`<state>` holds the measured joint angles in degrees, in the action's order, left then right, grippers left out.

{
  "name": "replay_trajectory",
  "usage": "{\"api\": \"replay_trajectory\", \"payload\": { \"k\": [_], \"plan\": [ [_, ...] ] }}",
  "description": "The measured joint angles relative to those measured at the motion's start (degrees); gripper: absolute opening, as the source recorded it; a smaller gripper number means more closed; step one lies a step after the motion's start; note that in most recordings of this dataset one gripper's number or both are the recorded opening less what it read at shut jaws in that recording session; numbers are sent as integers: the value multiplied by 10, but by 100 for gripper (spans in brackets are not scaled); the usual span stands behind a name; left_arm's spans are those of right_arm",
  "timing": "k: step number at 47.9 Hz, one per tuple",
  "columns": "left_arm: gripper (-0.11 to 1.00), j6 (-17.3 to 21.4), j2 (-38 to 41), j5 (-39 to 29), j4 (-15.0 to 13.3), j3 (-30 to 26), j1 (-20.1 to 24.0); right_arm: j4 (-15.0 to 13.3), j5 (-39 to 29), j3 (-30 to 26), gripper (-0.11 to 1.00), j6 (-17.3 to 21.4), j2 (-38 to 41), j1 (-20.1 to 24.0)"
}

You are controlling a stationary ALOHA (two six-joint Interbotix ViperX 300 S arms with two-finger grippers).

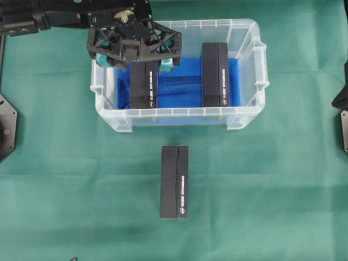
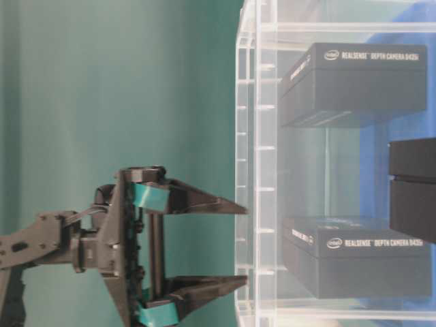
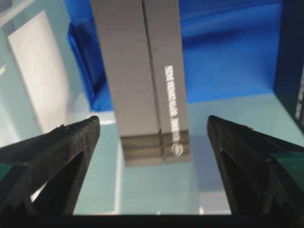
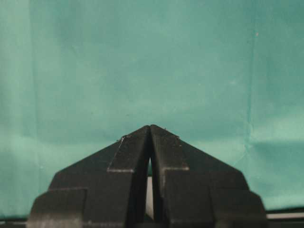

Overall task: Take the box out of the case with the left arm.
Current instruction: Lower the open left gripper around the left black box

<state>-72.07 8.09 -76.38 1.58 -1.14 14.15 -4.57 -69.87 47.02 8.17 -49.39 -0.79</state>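
Overhead: left hand (image 1: 142, 64), jaws wide, hovers at upper left over the case (image 1: 247, 117), above the far end of the left box (image 1: 144, 84). Table-level: the hand seems just above the case's open top, though depth is unclear. Left wrist: box centred between the spread fingers (image 3: 52, 156). Right wrist: right hand (image 4: 150, 127) closed over the green desk (image 4: 142, 57).

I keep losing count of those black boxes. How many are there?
3. The left box is in the case, under the open left gripper; the right box is in the case too; the third box lies on the green cloth. None seem hidden.
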Motion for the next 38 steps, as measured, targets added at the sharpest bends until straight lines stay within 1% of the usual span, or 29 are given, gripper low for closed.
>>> {"api": "replay_trajectory", "payload": {
  "k": [8, 18, 28, 38],
  "plan": [
    [98, -16, 3, 33, 0, 30, 0, 1, -1, 0, 7, 1, -1, 0],
    [98, -18, 5, 59, 0, 58, -1, 0, -1, 0, 7, 0, -1, 0],
    [98, -18, 14, 88, 0, 69, -1, 0, 0, 0, 7, 0, -1, 0],
    [98, -19, 26, 98, 2, 69, -1, 0, 0, 0, 7, 0, 0, 0]
  ]
}}
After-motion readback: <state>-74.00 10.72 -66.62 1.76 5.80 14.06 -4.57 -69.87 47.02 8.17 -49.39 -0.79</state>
